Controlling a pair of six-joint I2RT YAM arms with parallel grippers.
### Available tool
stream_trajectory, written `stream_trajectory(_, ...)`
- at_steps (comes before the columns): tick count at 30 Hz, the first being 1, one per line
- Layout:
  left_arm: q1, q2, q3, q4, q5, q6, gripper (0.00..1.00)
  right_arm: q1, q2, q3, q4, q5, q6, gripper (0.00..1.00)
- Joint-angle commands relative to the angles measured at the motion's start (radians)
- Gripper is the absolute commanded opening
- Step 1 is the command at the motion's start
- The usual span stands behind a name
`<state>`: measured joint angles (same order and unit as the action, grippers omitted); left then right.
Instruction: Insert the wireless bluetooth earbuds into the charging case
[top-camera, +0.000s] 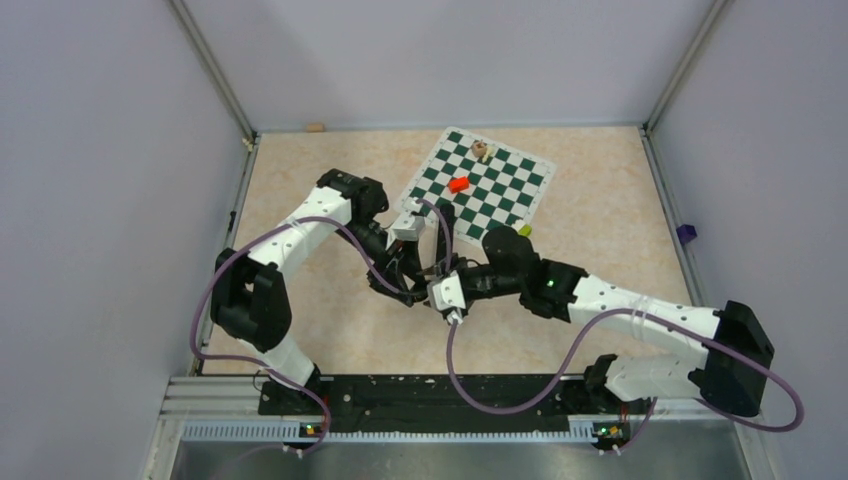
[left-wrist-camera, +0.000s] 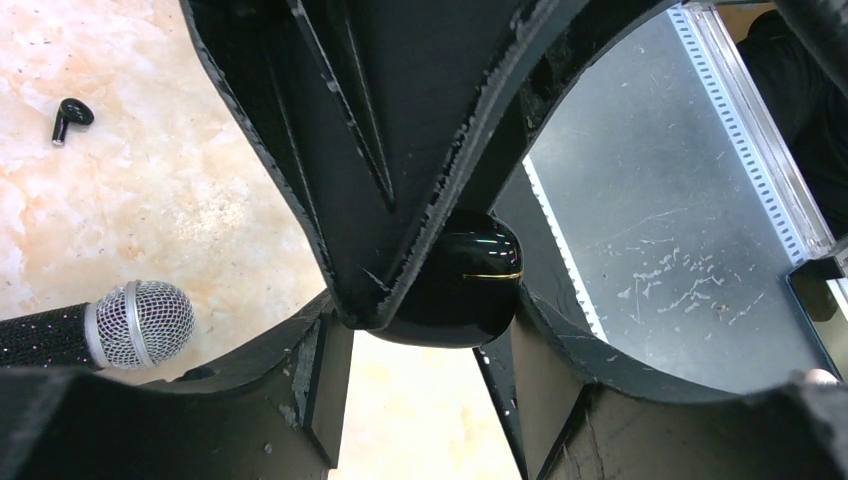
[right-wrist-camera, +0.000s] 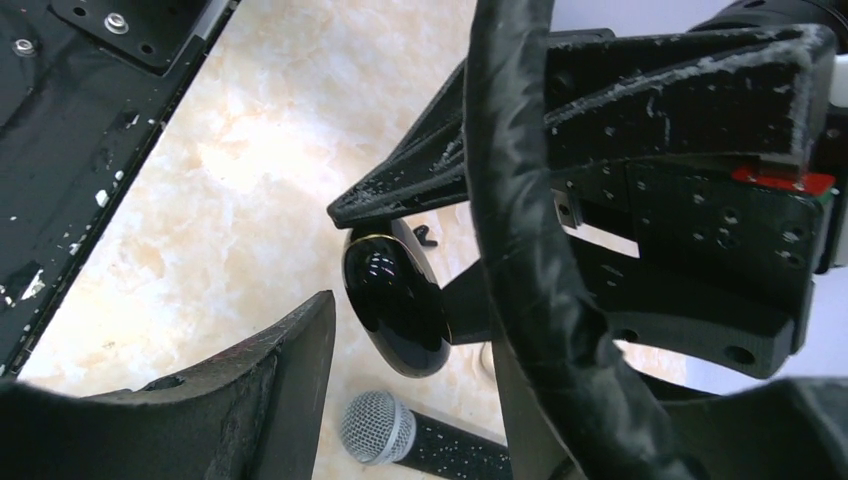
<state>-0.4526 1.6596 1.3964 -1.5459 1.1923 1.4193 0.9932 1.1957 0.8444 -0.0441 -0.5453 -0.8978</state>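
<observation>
The charging case (left-wrist-camera: 465, 290) is a glossy black shell with a thin gold line, held off the table between the fingertips of my left gripper (left-wrist-camera: 425, 335). In the right wrist view the case (right-wrist-camera: 395, 310) sits between the left gripper's two fingers. My right gripper (right-wrist-camera: 415, 320) is open, its jaws apart around the case, with a small gap between its left finger (right-wrist-camera: 290, 380) and the case. One black earbud (left-wrist-camera: 70, 118) lies on the table to the left. The other earbud is on the table behind the case in the right wrist view. In the top view both grippers (top-camera: 428, 275) meet at mid-table.
A microphone (left-wrist-camera: 140, 325) lies on the table below the grippers, also in the right wrist view (right-wrist-camera: 385, 428). A green chessboard mat (top-camera: 500, 190) at the back carries a red piece (top-camera: 459, 184) and a wooden piece (top-camera: 480, 150). A yellow-green block (top-camera: 525, 230) sits at its edge.
</observation>
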Motion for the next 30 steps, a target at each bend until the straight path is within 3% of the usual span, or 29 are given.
stream_trajectory(1, -0.005, -0.018, 0.007, -0.041, 0.045, 0.009, 0.46, 0.031, 0.029, 0.018, -0.060, -0.078, -0.030, 0.14)
stream_trajectory(3, -0.006, -0.017, 0.008, -0.042, 0.046, 0.007, 0.47, 0.032, 0.035, 0.021, -0.068, -0.074, -0.036, 0.01)
stream_trajectory(5, -0.006, -0.016, 0.009, -0.040, 0.043, 0.004, 0.50, 0.034, 0.036, 0.022, -0.069, -0.062, -0.031, 0.00)
stream_trajectory(8, -0.006, -0.021, 0.013, -0.041, 0.038, -0.006, 0.63, 0.034, 0.030, 0.017, -0.033, -0.018, 0.014, 0.00)
stream_trajectory(10, -0.005, -0.025, 0.015, -0.040, 0.037, -0.009, 0.85, 0.034, 0.029, 0.022, -0.019, 0.011, 0.035, 0.00)
stream_trajectory(12, -0.005, -0.029, 0.015, -0.041, 0.036, -0.009, 0.98, 0.034, 0.027, 0.029, -0.012, 0.033, 0.057, 0.00)
stream_trajectory(22, 0.011, -0.041, 0.018, -0.030, 0.017, -0.003, 0.99, 0.029, 0.031, 0.047, -0.066, 0.072, 0.046, 0.00)
stream_trajectory(28, 0.139, -0.093, -0.017, 0.070, 0.011, -0.061, 0.99, 0.028, 0.017, 0.046, -0.084, 0.052, 0.049, 0.00)
stream_trajectory(29, 0.165, -0.108, -0.027, 0.104, -0.001, -0.099, 0.99, 0.028, 0.017, 0.048, -0.081, 0.065, 0.059, 0.10)
stream_trajectory(30, 0.188, -0.124, -0.037, 0.127, -0.008, -0.112, 0.99, 0.028, 0.016, 0.050, -0.079, 0.075, 0.063, 0.33)
